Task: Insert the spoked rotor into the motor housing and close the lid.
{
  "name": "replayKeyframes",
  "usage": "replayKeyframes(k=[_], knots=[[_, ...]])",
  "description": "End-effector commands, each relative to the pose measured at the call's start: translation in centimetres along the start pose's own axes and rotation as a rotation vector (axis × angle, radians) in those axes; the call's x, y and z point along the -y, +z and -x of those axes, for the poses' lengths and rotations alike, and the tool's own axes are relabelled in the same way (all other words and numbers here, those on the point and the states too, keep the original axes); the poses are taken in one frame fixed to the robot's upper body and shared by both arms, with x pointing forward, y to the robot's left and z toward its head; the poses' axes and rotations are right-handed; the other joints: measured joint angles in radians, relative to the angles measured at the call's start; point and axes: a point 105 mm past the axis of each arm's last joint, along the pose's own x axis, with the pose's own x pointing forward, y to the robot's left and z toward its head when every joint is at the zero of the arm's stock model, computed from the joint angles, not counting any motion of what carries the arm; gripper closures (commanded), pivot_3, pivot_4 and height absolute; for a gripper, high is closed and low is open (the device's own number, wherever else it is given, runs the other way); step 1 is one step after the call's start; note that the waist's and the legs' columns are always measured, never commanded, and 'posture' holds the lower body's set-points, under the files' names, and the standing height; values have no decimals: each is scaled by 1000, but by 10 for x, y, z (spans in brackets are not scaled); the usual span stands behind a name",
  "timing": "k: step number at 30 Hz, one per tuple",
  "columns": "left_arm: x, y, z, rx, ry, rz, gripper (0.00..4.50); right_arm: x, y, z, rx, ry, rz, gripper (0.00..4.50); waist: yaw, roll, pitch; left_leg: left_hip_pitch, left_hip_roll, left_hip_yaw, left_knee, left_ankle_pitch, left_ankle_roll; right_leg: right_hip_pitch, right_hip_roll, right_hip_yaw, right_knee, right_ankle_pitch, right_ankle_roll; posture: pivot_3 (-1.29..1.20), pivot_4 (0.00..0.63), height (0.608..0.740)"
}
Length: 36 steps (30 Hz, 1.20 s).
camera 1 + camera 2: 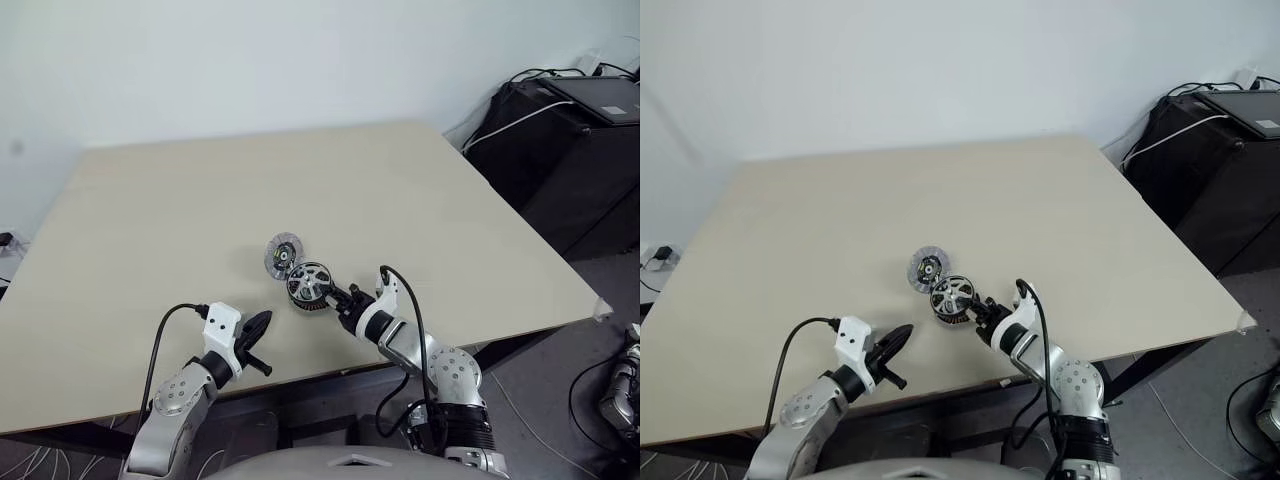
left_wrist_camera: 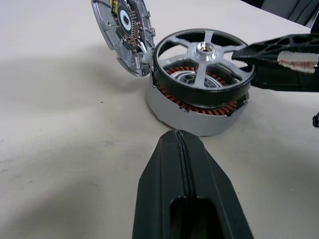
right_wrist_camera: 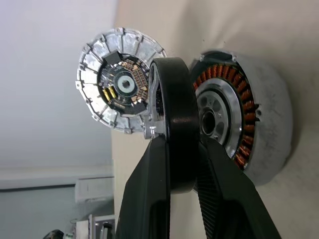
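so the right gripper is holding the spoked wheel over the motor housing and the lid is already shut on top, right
Not quite. The lid is not shut: it stands open, tilted up at the far edge of the motor housing, as the left wrist view shows. The rest holds: the right gripper grips the spoked wheel by its black rim just over the housing.

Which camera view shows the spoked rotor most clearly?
The left wrist view: the spoked rotor shows its black rim, silver spokes and hub, tilted over the motor housing. The right wrist view gives it edge-on between the right claw fingers. In both eye views it is small, beside the lid.
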Motion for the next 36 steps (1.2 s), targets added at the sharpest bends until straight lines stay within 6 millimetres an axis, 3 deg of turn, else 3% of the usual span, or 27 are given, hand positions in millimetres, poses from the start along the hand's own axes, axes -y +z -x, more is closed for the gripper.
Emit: replayKeyframes(k=[1, 2, 9, 16, 23, 26, 28, 30, 33, 36], knots=[[-1, 16, -1, 57, 2, -17, 4500, -8, 2, -2, 11, 36, -3, 4090, 0, 0, 0, 0, 0, 0, 0, 0, 0, 0, 0, 0, 0, 0, 0, 0, 0, 740], [-1, 15, -1, 57, 2, -17, 4500, -8, 2, -2, 13, 32, -5, 4090, 0, 0, 0, 0, 0, 0, 0, 0, 0, 0, 0, 0, 0, 0, 0, 0, 0, 740], [0, 15, -2, 57, -1, -13, 4500, -13, 7, 1, 32, 55, 3, 1777, 0, 0, -1, 0, 0, 0, 0, 0, 0, 0, 0, 0, 0, 0, 0, 0, 0, 740], [1, 14, -2, 56, -3, -8, 4500, -31, 22, 20, 91, 117, 47, 1777, 0, 0, -1, 0, 0, 0, 0, 0, 0, 0, 0, 0, 0, 0, 0, 0, 0, 740], [1, 14, -4, 55, -13, -10, 4500, -24, 32, 33, 124, 29, 109, 1777, 0, 0, -1, 0, 0, 0, 0, 0, 0, 0, 0, 0, 0, 0, 0, 0, 0, 740], [1, 15, -4, 55, -15, -13, 4500, -27, 39, 34, 173, -36, 332, 1777, 1, 0, -1, 0, 0, 0, 0, 0, 0, 0, 0, 0, 0, 0, 0, 0, 0, 740], [0, 16, -4, 57, -15, -14, 4500, -33, 41, 31, 204, -84, 666, 1777, 0, 0, 0, 0, 0, 0, 0, 0, 0, 0, 0, 0, 0, 0, 0, 0, 0, 740], [1, 16, -5, 62, -18, -16, 4500, -38, 36, 25, 217, -77, 839, 1777, 0, -2, -1, 0, 0, 1, 1, 0, 0, 0, 0, -2, 0, -1, 1, 0, 0, 740], [2, 18, -5, 70, -20, -25, 4500, -39, 29, 16, 210, -80, 1114, 2391, -1, -2, -1, 0, 0, 1, 1, 0, 0, 0, 1, -2, 0, -2, 3, 0, 0, 740], [2, 19, -6, 83, -18, -52, 4500, -40, 21, 3, 178, -54, 1294, 3363, 1, -4, 0, 0, 0, 1, 3, 0, 0, 1, 2, -3, 1, -2, 4, 0, 0, 740]])
